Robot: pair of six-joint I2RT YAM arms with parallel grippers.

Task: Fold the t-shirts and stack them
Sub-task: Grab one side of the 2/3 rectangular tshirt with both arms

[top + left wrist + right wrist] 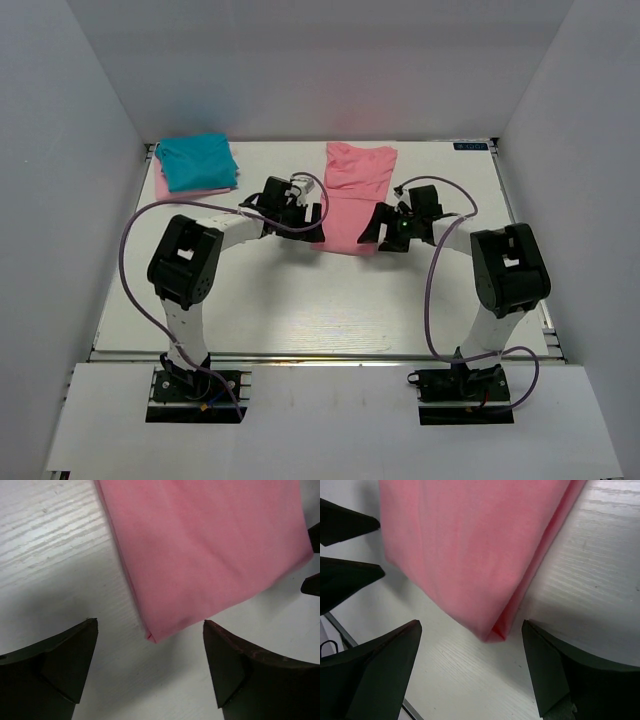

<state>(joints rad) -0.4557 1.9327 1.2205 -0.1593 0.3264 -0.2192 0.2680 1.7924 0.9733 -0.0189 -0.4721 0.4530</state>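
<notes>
The salmon-pink t-shirt lies folded into a long strip at the table's middle back. My left gripper is open at its near left corner, which lies between the spread fingers in the left wrist view. My right gripper is open at the near right corner, seen in the right wrist view. Neither gripper holds cloth. The teal-blue t-shirt lies folded on top of the pale pink t-shirt at the back left corner.
White walls enclose the table on three sides. The left arm's cable loops over the left side, the right arm's cable over the right. The right gripper's fingers show at the left wrist view's right edge.
</notes>
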